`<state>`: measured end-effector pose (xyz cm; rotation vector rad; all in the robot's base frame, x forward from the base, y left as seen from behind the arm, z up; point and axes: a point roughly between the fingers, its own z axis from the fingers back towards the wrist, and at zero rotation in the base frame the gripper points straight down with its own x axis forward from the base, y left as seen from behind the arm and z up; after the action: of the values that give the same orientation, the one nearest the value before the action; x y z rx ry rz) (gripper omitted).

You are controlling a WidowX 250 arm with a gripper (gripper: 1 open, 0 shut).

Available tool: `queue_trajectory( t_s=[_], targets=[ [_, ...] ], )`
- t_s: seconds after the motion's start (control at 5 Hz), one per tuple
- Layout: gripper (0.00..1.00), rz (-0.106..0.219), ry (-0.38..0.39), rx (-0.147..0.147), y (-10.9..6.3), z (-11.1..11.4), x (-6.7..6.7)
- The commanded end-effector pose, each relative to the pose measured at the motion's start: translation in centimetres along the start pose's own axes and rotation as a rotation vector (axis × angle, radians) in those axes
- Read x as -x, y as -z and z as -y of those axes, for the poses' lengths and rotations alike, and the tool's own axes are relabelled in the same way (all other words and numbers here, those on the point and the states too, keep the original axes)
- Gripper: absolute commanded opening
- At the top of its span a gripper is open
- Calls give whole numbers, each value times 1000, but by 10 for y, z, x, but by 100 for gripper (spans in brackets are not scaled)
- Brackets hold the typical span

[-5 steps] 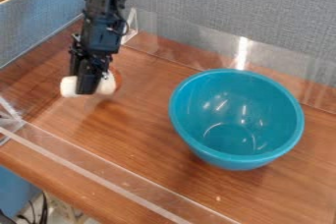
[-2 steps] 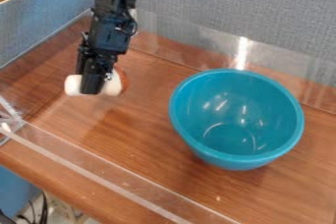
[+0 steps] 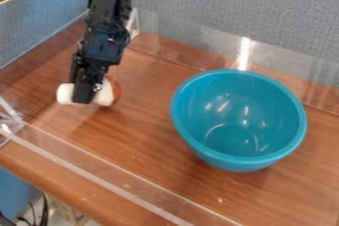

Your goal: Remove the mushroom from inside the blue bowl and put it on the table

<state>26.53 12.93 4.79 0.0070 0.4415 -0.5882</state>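
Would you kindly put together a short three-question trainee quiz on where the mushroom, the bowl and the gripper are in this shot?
1. True or false: the mushroom lies inside the blue bowl.
2. What is in the gripper? A) the bowl's rim B) the mushroom C) nothing
3. Fill in: in the camera view, the gripper is low over the table, to the ___ of the bowl.

Key
1. False: the bowl is empty and the mushroom is outside it, at the gripper.
2. B: the jaws are shut on it, with pale ends showing at either side.
3. Left.
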Motion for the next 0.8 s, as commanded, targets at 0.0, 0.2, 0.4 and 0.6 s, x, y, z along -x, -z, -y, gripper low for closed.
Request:
queue_trajectory(
  t_s=[0.0, 0.2, 0.4, 0.6],
  targets=[
    [0, 25, 25, -48, -15, 0, 11],
    [0, 20, 65, -53, -15, 3, 15],
    [0, 23, 38, -31, -1, 1, 13],
    [100, 29, 9, -9, 12, -1, 12]
  ],
)
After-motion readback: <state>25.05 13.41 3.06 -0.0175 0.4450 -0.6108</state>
